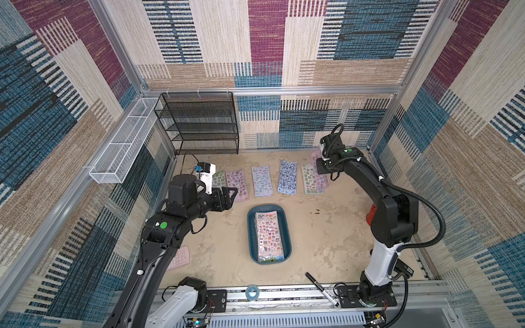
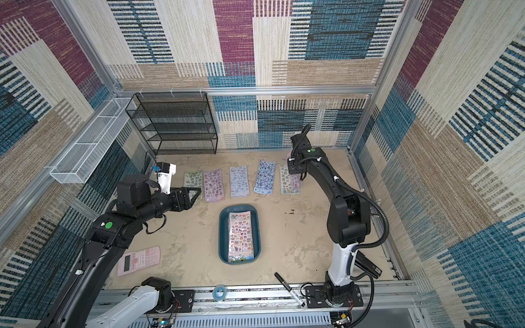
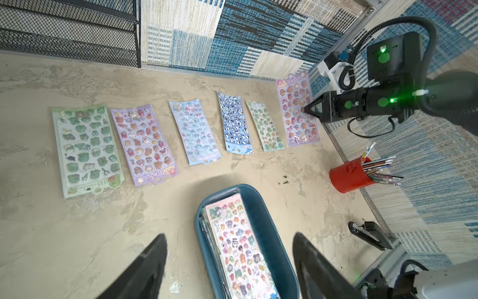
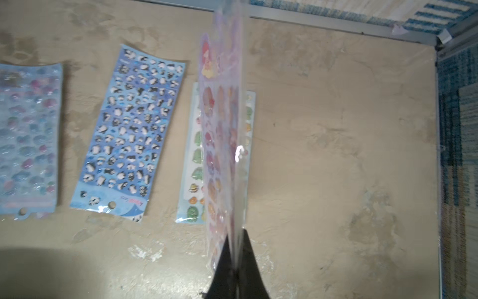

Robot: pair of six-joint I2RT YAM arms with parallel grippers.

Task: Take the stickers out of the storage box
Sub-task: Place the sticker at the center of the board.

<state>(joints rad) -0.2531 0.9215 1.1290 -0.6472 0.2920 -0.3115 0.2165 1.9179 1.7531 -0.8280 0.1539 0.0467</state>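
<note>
Mid-desk, a bit toward 6 o'clock, sits the storage box with a stack of stickers lying flat inside, so the task looks roughly half done. At 12 o'clock of the box, five sheets lie in a row on the desk, apart from one another: green sheet, pink-lilac sheet, pale blue sheet, dark blue sheet, pale green sheet. Right gripper, out at 1 o'clock near the far corner, is pinched tight on one edge of a lilac sheet; in the right wrist view that sheet hangs edge-on over the pale green one. Left gripper hovers at 10 o'clock of the box with jaws wide and nothing in them. Risks, as I judge them: the lilac sheet is glossy and held by a thin margin, so it could slip early or drop overlapping the pale green sheet. At the box, the stacked sheets are slick and flush, so a pinch may lift two at once or miss the top edge. A jaw catching the box wall could shove the light box.
</note>
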